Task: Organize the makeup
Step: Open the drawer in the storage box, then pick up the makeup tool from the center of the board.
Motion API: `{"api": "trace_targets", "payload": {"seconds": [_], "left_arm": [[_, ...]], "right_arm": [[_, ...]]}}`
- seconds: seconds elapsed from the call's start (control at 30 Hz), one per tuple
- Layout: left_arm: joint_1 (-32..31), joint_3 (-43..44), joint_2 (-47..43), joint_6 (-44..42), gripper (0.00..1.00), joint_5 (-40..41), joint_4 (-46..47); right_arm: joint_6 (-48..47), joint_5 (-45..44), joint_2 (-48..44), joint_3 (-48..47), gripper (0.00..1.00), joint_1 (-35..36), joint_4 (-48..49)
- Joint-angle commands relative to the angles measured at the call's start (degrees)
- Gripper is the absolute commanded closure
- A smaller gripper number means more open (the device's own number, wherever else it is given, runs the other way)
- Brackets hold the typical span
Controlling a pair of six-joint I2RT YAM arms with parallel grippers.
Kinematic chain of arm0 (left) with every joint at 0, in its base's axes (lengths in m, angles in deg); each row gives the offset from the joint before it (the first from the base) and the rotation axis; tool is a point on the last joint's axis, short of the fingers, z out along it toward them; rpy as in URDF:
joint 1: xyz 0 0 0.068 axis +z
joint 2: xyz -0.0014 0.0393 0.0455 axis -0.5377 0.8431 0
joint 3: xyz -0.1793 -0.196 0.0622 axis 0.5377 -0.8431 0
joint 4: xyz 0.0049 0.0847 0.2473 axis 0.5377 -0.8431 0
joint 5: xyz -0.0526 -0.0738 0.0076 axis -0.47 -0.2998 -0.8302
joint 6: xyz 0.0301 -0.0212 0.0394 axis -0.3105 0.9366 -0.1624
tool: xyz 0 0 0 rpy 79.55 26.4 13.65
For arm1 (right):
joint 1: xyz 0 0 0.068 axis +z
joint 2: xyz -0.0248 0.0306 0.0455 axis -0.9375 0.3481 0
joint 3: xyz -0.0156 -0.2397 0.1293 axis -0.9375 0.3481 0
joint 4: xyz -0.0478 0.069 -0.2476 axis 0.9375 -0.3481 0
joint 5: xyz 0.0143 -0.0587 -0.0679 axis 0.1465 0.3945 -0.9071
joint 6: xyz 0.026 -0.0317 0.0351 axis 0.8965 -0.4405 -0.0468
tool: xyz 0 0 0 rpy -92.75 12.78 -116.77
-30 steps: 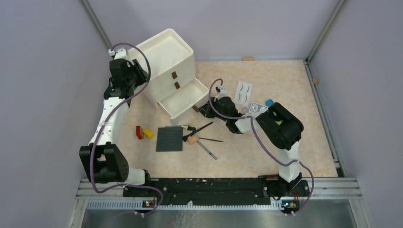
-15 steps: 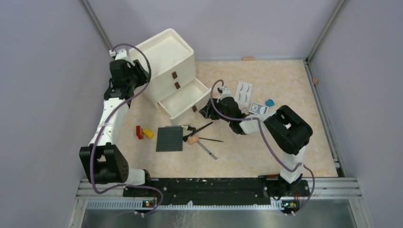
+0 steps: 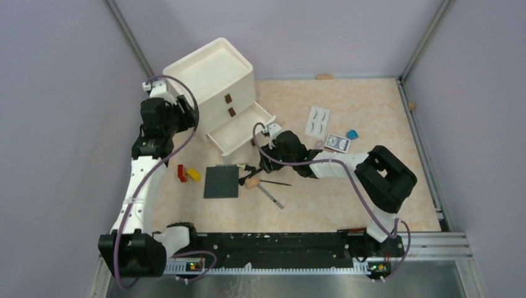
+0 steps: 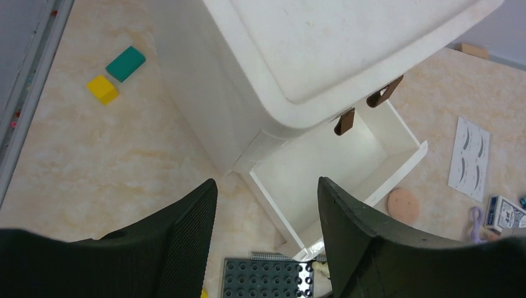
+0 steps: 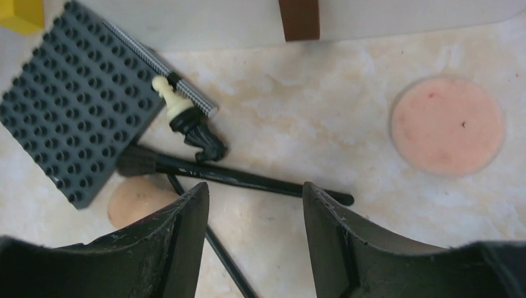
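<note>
From above, the white plastic drawer cabinet [image 3: 214, 74] has its bottom drawer [image 3: 239, 131] pulled out. The right end effector [image 3: 268, 159] hangs just in front of that drawer over the thin dark brushes [image 3: 274, 182], and the white false-eyelash card [image 3: 317, 120] lies well to the cabinet's right. The left wrist view shows the left end effector [image 4: 265, 186] spread and empty above the cabinet's front corner; coming down carelessly, it could shove the cabinet or nudge the drawer shut. In the right wrist view the fingers stand spread and empty over the long black brush [image 5: 248, 177], which lies flat on the counter in front of the cabinet. Closing there might skid off it or snag the small cream and black figures [image 5: 189, 124] or the grey studded plate [image 5: 68, 99].
</note>
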Motion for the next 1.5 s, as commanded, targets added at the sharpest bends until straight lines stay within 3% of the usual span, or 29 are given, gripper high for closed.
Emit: {"api": "trace_targets", "payload": {"seconds": [0.0,0.17,0.5,0.63,0.8,0.93,1.1,1.47], "left_arm": [[-0.4,-3.5,-5.6,-2.9,0.34,3.3,0.5],[-0.5,-5.4,-7.6,-3.4,0.33,3.8,0.8],[-0.4,-5.9,-8.9,-3.8,0.27,4.0,1.0],[-0.3,-5.9,-8.9,-3.9,0.27,4.0,1.0],[-0.2,-6.0,-9.4,-4.2,0.25,6.3,0.9],[0.0,-6.0,-9.2,-4.2,0.25,6.0,1.0],[0.2,-6.1,-9.1,-4.2,0.25,5.5,1.1],[0.3,-6.0,-9.1,-4.3,0.27,5.2,1.2]], "right_arm": [[-8.5,-2.0,-6.7,0.5,0.41,0.7,-9.5],[-12.8,4.9,-10.0,2.5,0.37,1.0,-13.9],[-20.2,11.7,-5.8,-2.3,0.38,5.3,-16.2],[-22.0,11.1,-3.1,-4.9,0.21,6.2,-14.8],[-35.2,12.0,-4.5,0.6,0.17,9.6,-4.2],[-44.7,18.1,-4.2,1.3,0.17,9.7,-4.3],[-50.7,17.0,-2.5,1.9,0.17,9.7,0.5],[-53.6,21.0,4.2,-4.7,0.27,9.7,-5.3]]}}
